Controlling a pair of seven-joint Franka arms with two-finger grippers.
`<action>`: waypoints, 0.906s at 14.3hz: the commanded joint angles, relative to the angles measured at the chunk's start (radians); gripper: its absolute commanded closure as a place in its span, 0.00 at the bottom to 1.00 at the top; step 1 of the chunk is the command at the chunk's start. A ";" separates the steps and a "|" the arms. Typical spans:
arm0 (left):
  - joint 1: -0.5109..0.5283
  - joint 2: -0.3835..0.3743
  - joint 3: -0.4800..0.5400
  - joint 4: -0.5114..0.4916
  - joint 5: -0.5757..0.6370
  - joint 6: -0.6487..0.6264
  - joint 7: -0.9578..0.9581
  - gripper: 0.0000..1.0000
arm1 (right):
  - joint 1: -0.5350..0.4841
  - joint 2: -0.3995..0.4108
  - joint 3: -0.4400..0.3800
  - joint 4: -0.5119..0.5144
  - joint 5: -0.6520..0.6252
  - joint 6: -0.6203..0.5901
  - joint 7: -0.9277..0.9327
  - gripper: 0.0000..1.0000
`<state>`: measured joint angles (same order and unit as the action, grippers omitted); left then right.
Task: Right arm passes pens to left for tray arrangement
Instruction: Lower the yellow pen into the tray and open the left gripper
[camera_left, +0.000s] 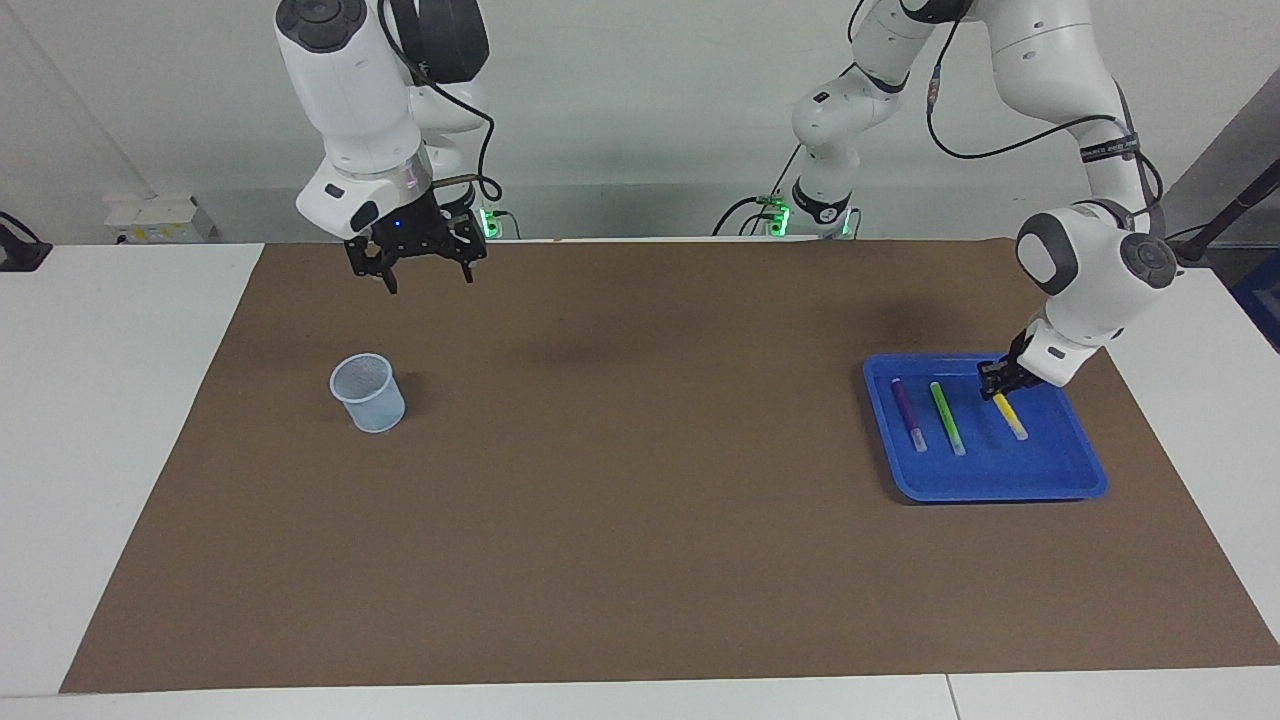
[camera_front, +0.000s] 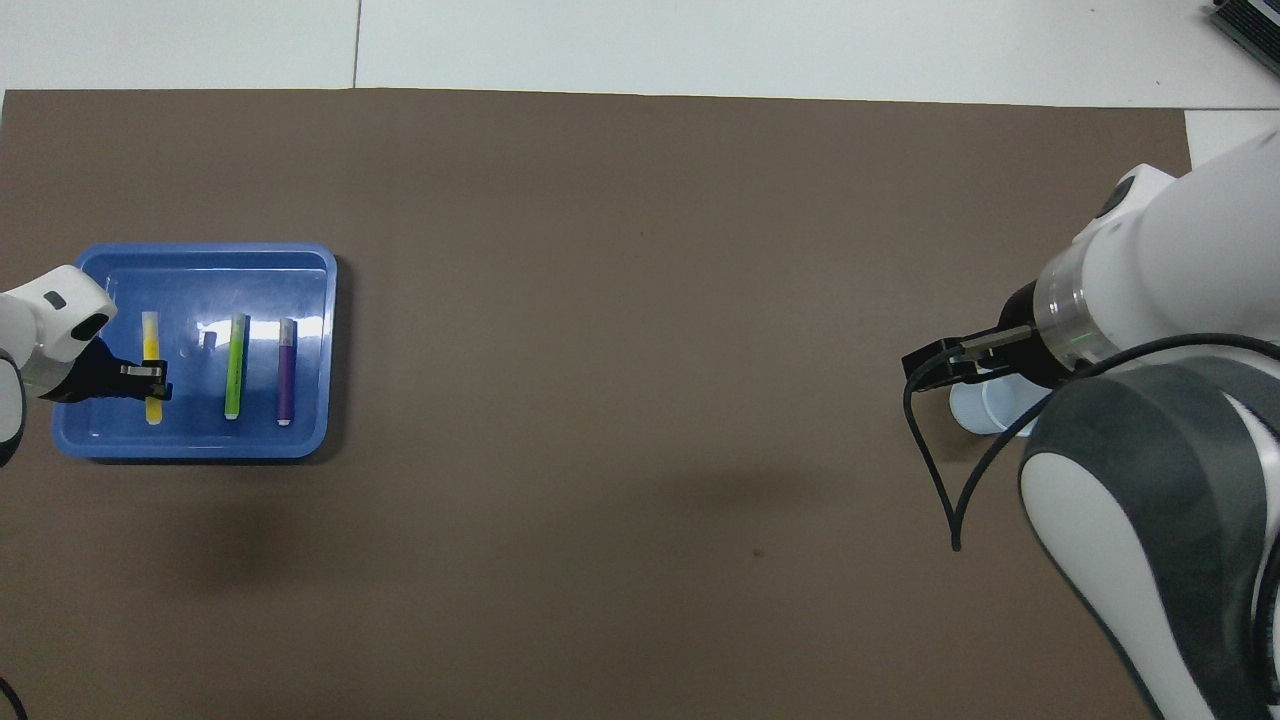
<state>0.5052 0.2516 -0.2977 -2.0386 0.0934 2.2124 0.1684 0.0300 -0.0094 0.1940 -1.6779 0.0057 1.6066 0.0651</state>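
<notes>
From my station I judge the job nearly finished; the purple pen (camera_left: 909, 414) and the green pen (camera_left: 947, 418) already lie side by side in the blue tray (camera_left: 1000, 482), which sits toward the left arm's end of the table; the yellow pen (camera_left: 1010, 416) is down in the tray too, beside the green one and a little apart from it, roughly parallel; the left gripper (camera_left: 993, 384) is low over the tray, pinching that pen's end nearest the robots; what I reckon is left is letting go and lifting clear. The right gripper (camera_left: 418, 268) waits with its claw spread, empty, up over the mat toward its own end, the plastic cup (camera_left: 369, 393) below it and slightly nearer the robots. My count: three pens, one tray, one cup, two arms.
</notes>
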 joint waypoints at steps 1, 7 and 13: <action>0.010 0.037 0.005 0.009 0.028 0.056 -0.001 1.00 | -0.002 -0.012 0.001 -0.019 -0.024 0.012 0.016 0.00; 0.006 0.063 0.012 -0.038 0.029 0.170 -0.018 0.85 | -0.061 -0.003 0.008 -0.014 -0.023 0.012 0.007 0.00; -0.007 0.066 0.012 -0.025 0.029 0.159 -0.092 0.00 | -0.074 0.002 0.001 0.003 -0.020 0.010 0.009 0.00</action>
<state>0.5048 0.3022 -0.2851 -2.0549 0.0995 2.3430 0.1093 -0.0306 -0.0084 0.1886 -1.6788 0.0053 1.6089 0.0667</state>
